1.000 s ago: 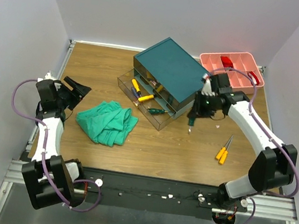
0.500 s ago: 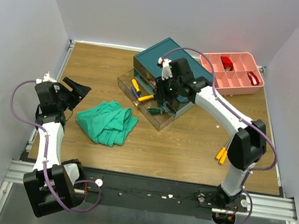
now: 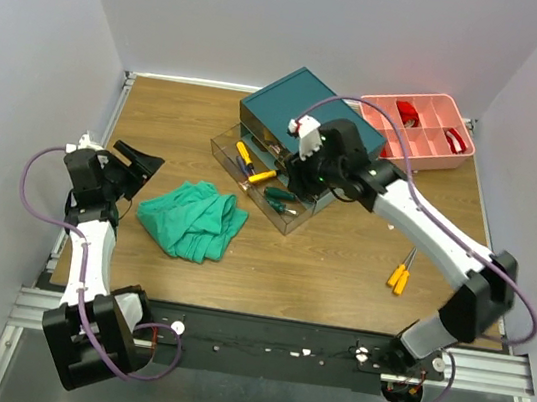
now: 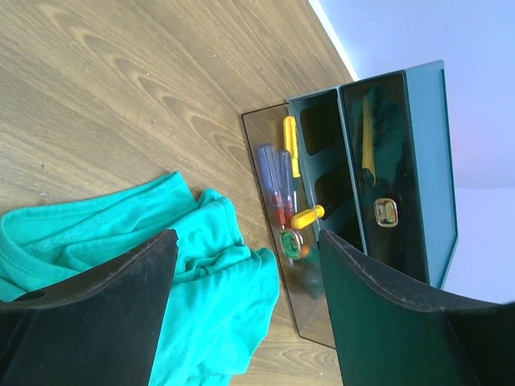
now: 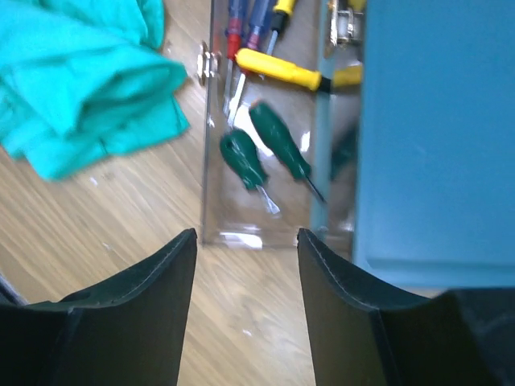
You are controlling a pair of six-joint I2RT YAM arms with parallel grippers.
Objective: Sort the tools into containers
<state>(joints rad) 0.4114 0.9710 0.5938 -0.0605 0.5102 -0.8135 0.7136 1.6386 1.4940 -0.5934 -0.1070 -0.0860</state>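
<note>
The right hand (image 5: pixel 245 257) hangs over the open drawer (image 5: pixel 211 161) of the box (image 3: pixel 305 126). Its fingers are spread and there is nothing between them. Two green tools (image 5: pixel 241 158) lie inside the drawer, just beyond the fingertips and not touching them. A yellow tool (image 5: pixel 278 70) lies further in.

I judge that this drop is finished and the step now is to leave the drawer. To do it well, the hand should rise straight up, so that no finger catches the drawer front or pushes the box. Only then should it swing away.

Two orange tools (image 3: pixel 399 274) lie close together on the desk (image 3: pixel 339 272), well apart from the hand, to the right and nearer. For these it seems better to come down across one handle only, because the other tool is so close and could be pushed or roll.

The left hand (image 4: pixel 248 257) is spread too and empty. It is left of the cloth (image 3: pixel 193 218) and well apart from every tool.
</note>
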